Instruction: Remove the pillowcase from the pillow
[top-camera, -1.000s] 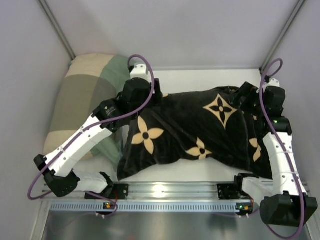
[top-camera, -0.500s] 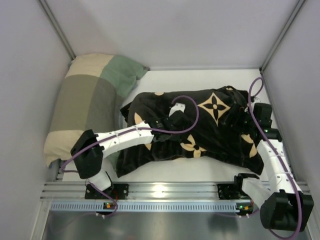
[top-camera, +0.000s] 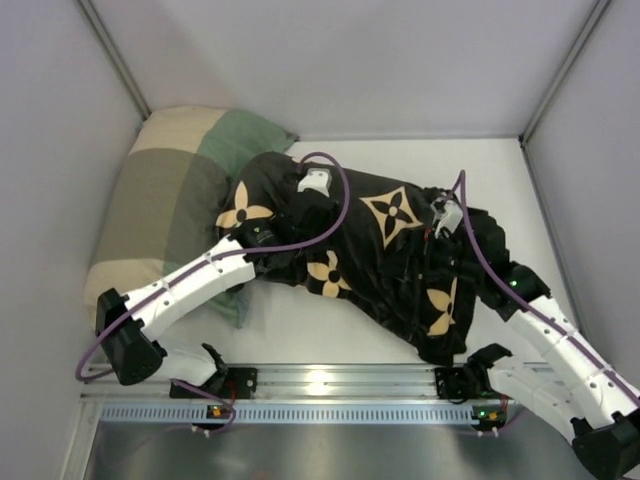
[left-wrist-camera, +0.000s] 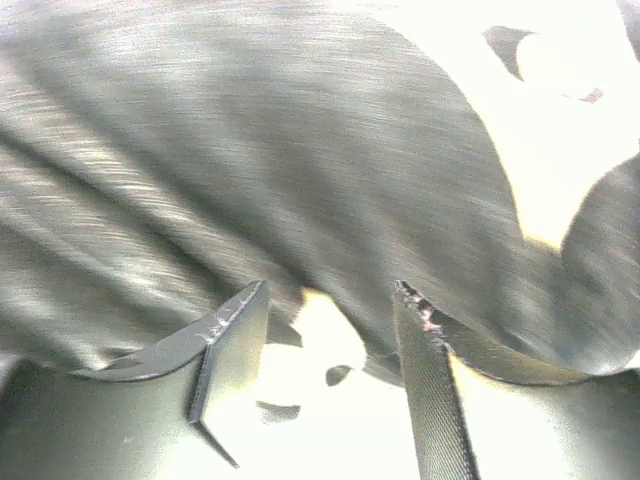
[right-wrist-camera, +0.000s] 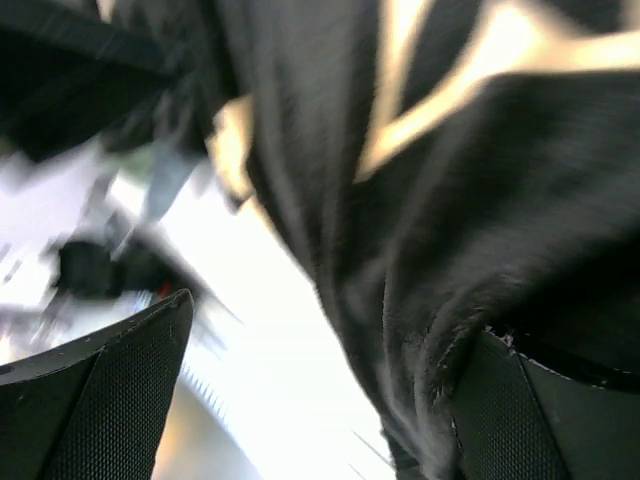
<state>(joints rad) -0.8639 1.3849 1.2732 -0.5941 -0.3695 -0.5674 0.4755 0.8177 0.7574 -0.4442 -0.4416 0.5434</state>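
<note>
Pillowcase (top-camera: 400, 250), black, cream motifs, crumpled on bench (top-camera: 300, 325).
Left tool (left-wrist-camera: 330, 292) half-open against fabric; right tool (right-wrist-camera: 330, 322) wide, fabric close beside it.

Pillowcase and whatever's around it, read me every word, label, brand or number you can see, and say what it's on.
No readable text in any view.
The pillowcase carries only tan flower and quatrefoil motifs, no letters.
The patchwork pillow and the metal rail show no print.
Both wrist views are too blurred to show any label.
</note>
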